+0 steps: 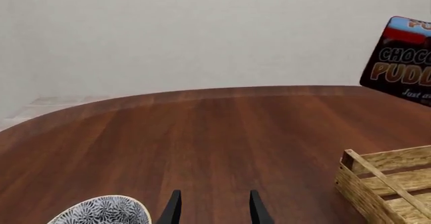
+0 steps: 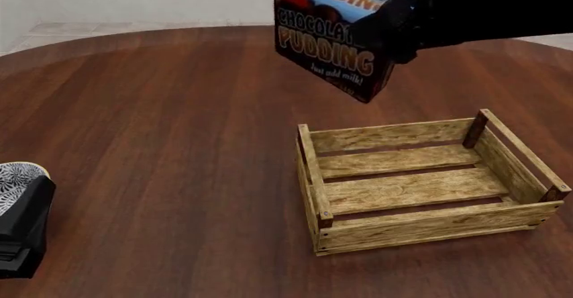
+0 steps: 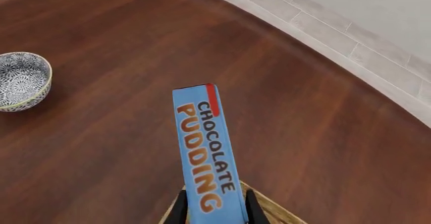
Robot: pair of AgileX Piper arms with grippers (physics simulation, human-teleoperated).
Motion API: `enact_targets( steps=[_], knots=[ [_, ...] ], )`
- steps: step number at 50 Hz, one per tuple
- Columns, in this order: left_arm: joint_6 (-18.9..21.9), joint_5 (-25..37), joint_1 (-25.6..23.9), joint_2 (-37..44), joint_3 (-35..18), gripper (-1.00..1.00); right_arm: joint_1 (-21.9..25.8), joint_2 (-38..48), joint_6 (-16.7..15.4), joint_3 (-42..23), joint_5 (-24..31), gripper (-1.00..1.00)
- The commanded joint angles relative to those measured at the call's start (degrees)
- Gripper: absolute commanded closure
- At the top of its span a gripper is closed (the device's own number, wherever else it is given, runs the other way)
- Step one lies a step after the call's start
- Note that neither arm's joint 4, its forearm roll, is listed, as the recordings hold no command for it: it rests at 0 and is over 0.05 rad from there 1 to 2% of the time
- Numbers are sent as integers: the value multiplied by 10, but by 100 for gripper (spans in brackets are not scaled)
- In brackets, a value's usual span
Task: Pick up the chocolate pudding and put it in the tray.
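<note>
The chocolate pudding (image 2: 329, 43) is a dark brown carton with orange lettering and a light blue top, hanging tilted in the air. My right gripper (image 2: 394, 28) is shut on it, with a finger on each side of its narrow blue face (image 3: 205, 148). The carton hangs above and just beyond the far left corner of the tray (image 2: 430, 225), a shallow crate of light wooden slats that holds nothing. The left wrist view shows the carton (image 1: 400, 60) aloft beyond the tray's corner (image 1: 387, 188). My left gripper (image 1: 214, 211) stands open and low over the table, far left of the tray.
A white patterned bowl (image 1: 101, 211) sits right beside my left gripper, and it shows at the table's near left (image 2: 18, 176) and in the right wrist view (image 3: 20, 80). The round brown table (image 2: 161, 123) ends at a pale tiled floor beyond.
</note>
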Motion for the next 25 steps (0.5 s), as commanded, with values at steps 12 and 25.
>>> enact_targets(
  steps=[12, 25],
  knots=[
    [0, 0, -2, 0, 0, -100, -30, -67, 14, 48, 39, 100],
    [1, 2, -1, 0, 0, -100, -51, -107, 18, 80, 56, 100]
  ],
)
